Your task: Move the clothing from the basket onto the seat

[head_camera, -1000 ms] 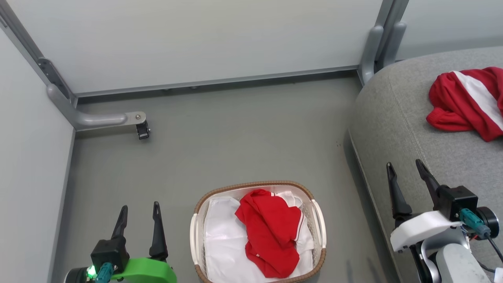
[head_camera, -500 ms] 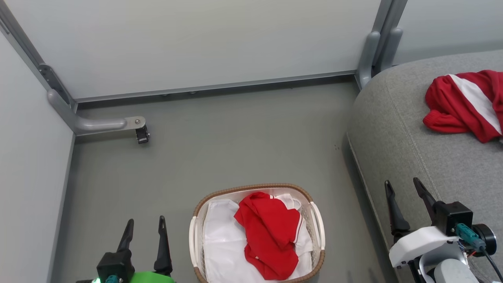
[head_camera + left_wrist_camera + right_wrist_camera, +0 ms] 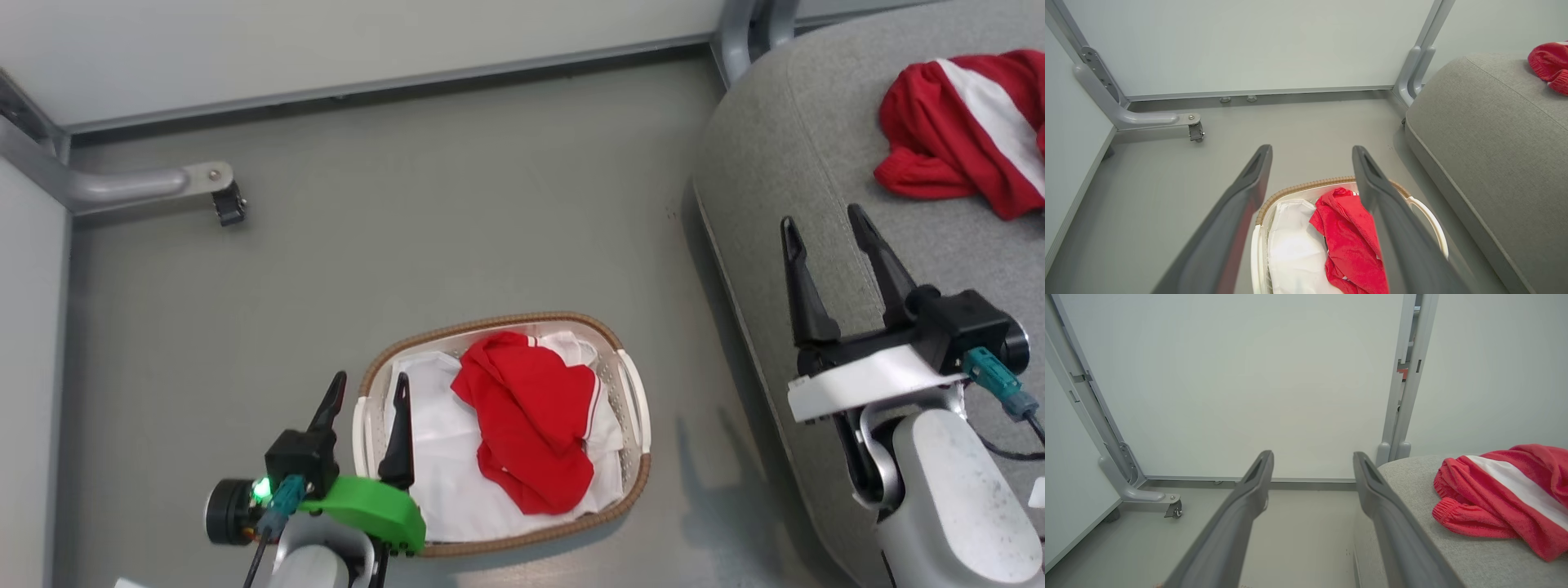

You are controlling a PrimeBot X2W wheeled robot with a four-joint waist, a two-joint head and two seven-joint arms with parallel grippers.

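Note:
A bright red garment lies crumpled on a white sheet lining inside the oval white basket with a brown woven rim. My left gripper hangs open over the basket's left end, empty. A second red garment with a white stripe lies on the grey seat at the right. Above the seat's front edge my right gripper stands open, holding nothing.
White wall panels on grey metal frames close the back and left. A frame foot with a black caster stands on the grey floor at the back left. A frame post rises behind the seat's corner.
The camera has tilted down and shifted. My left gripper has moved right, over the basket's left end. My right gripper has risen higher above the seat's edge. Both garments lie as before.

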